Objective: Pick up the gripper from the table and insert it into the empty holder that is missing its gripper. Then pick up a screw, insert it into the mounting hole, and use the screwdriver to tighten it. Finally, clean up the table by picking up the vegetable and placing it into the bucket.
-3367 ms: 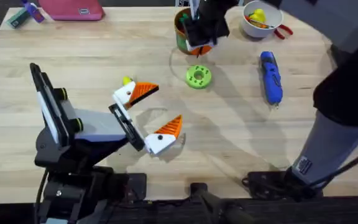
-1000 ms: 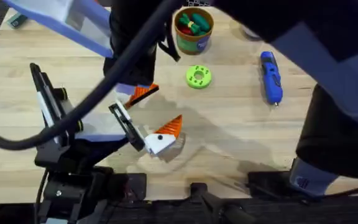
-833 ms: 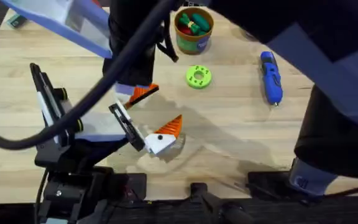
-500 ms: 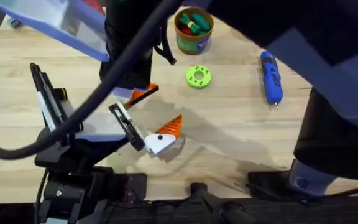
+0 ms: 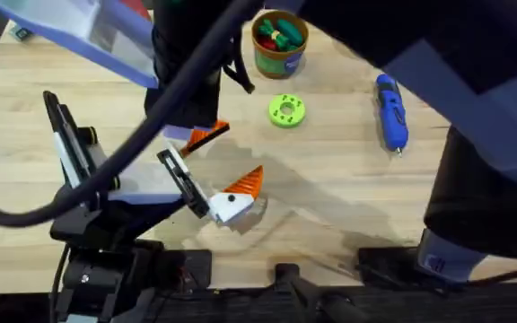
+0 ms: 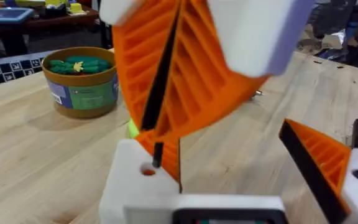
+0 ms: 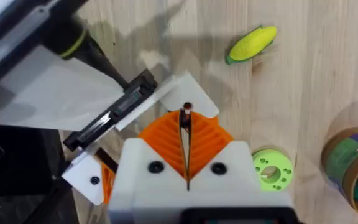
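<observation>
My right gripper [image 7: 184, 127] is shut on a thin dark screw [image 7: 184, 115], which it holds upright between its orange pads. The screw's tip [image 6: 156, 155] hovers just over the mounting hole [image 6: 148, 169] in the white holder [image 6: 132, 190]. That holder is the far jaw of my left gripper [image 5: 227, 166], which stands open. The orange gripper wedge [image 5: 206, 135] shows at the holder, beside the right arm [image 5: 187, 81]. The yellow-green vegetable [image 7: 252, 42] lies on the table [image 5: 330, 179] beyond the holder. The blue screwdriver [image 5: 390, 110] lies at the right. The green bucket [image 5: 279, 40] stands at the back.
A flat green disc with holes [image 5: 286, 110] lies in front of the bucket, which holds green and red toy pieces. The left gripper's near jaw [image 5: 232, 206] carries its own orange wedge [image 5: 248, 182]. The right arm spans the table's middle and left.
The right arm swung from the bucket at the back over to the left gripper's far jaw. In the last second it edged slightly left. The left arm has stayed still.
</observation>
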Robot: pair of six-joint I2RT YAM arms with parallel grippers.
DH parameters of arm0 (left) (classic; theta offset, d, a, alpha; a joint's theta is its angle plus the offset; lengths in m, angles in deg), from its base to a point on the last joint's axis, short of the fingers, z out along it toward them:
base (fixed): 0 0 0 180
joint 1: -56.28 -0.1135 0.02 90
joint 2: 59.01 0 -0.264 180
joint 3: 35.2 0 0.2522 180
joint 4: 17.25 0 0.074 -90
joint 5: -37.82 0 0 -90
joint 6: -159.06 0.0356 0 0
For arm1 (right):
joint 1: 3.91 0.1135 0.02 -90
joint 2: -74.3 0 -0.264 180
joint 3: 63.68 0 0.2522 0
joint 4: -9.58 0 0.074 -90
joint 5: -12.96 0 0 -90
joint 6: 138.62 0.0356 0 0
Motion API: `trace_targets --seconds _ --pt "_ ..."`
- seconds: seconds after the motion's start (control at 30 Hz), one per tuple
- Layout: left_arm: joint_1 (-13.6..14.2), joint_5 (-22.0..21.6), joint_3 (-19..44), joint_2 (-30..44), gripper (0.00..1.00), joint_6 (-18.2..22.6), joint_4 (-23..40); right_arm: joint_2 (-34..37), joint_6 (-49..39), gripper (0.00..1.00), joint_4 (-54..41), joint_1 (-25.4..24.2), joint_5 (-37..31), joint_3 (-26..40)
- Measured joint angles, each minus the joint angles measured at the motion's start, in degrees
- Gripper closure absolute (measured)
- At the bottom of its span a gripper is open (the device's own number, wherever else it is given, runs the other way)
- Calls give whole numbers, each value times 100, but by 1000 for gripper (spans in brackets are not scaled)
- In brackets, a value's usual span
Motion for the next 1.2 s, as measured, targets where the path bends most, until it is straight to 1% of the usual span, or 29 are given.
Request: trace_targets --seconds 1.2 --pt "0 0 0 0 15 0 0 101 44 996 19 0 -93 0"
